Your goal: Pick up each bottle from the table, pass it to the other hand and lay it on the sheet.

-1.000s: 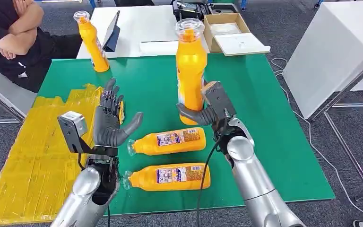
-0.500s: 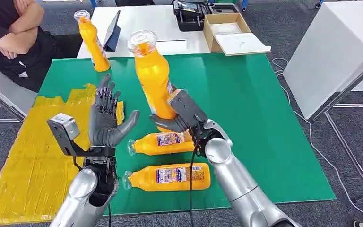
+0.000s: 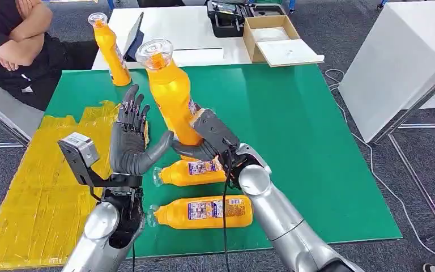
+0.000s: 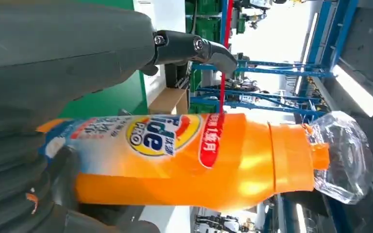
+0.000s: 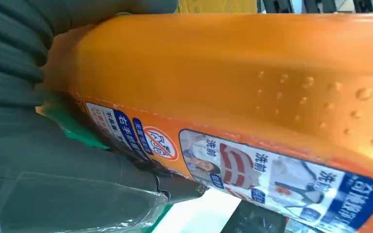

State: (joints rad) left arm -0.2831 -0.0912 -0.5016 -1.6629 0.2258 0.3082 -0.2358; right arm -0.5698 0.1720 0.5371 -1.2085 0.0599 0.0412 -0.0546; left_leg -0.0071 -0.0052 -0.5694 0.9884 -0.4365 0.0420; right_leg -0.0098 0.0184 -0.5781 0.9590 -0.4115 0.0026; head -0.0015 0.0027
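Above the green table point(image 3: 317, 130), my right hand point(image 3: 207, 144) holds an orange bottle point(image 3: 170, 96) up in the air. My right fingers are wrapped tight around its lower part. The bottle leans a little, with its clear cap up and away from me. My left hand point(image 3: 130, 144) is right next to it, palm to the bottle, with fingers spread and pointing up. My left thumb is near the bottle's side, but I cannot tell if it touches. My left fingers are not closed on it.

What could go wrong? I think the bottle could slip if my right hand lets go before my left hand has closed around it. It looks smooth and tall, and I hold it low, so it could tip over. If it falls, it would hit the two bottles lying on the table just under my hands: the near bottle point(image 3: 204, 211) and the one behind it point(image 3: 190, 171). They are round and could roll off.

The yellow sheet point(image 3: 39, 198) is on my left, on the table's left part, with lots of open room on it. One more standing bottle point(image 3: 110, 54) is at the far left corner, well away. A person point(image 3: 17, 39) sits beyond that corner, so I should swing low and not far.
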